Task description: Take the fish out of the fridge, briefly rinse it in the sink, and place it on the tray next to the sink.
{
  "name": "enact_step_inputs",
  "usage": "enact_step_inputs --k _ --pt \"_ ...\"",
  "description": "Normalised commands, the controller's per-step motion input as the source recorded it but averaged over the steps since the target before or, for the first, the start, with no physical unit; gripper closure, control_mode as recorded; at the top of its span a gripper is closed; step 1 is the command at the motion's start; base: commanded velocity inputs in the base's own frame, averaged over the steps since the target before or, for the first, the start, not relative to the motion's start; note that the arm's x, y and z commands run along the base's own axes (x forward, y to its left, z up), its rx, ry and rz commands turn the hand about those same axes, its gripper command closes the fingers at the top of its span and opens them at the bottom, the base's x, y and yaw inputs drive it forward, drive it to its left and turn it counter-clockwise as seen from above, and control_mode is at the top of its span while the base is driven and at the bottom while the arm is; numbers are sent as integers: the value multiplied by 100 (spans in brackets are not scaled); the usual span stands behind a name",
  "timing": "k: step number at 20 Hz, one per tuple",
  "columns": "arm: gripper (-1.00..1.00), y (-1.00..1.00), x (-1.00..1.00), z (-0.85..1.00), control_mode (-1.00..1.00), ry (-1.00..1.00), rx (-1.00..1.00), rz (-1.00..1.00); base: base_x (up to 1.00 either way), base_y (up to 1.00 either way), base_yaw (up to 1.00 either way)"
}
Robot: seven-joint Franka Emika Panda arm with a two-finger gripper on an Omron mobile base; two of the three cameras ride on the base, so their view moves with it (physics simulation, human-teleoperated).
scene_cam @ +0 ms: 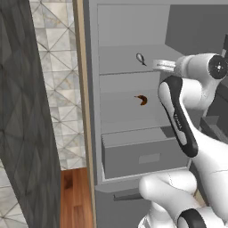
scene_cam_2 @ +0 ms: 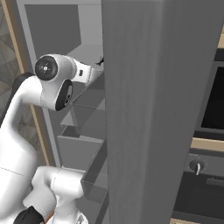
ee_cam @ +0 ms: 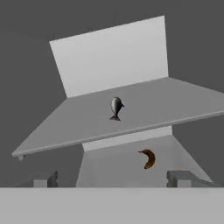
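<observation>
— Where do you see the fish (ee_cam: pixel 116 107) now?

— You find it on the upper shelf (ee_cam: pixel 87 127) inside the fridge (scene_cam: pixel 129 67), which stands open. It lies about in the middle of this shelf, between the front edge and the back edge, and nothing touches it.

— How does it look?

— It is very small and slender, dark grey with a lighter shine on the body, and it ends in a thin dark tail. In the hand view the tail points to the front edge of the shelf.

— And the orange thing?

— This is a small curved orange-brown item (ee_cam: pixel 148 158) on the shelf under, near the middle from side to side. Under that shelf you see a grey drawer (scene_cam: pixel 142 153).

— What does the hand (ee_cam: pixel 116 178) do?

— Your hand is spread wide, the two fingertips (ee_cam: pixel 177 178) stand well apart and hold nothing. It is in front of the shelf, apart from the fish.
</observation>
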Motion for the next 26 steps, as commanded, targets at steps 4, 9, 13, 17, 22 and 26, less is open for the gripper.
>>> enact_step_inputs --k 4,9,13,17,22,26 --pt "-100 1 9 12 -100 -6 -15 -6 0 0 0" --pt "-100 -9 -1 1 -100 -1 -3 0 0 0 0" --pt "-100 -17 5 17 -100 6 -10 0 0 0 0" --pt "-100 0 3 3 -100 2 0 0 0 0 0" --pt "-100 0 35 15 -100 19 0 0 0 0 0" --pt "-100 0 21 0 -100 0 0 0 0 0 0"
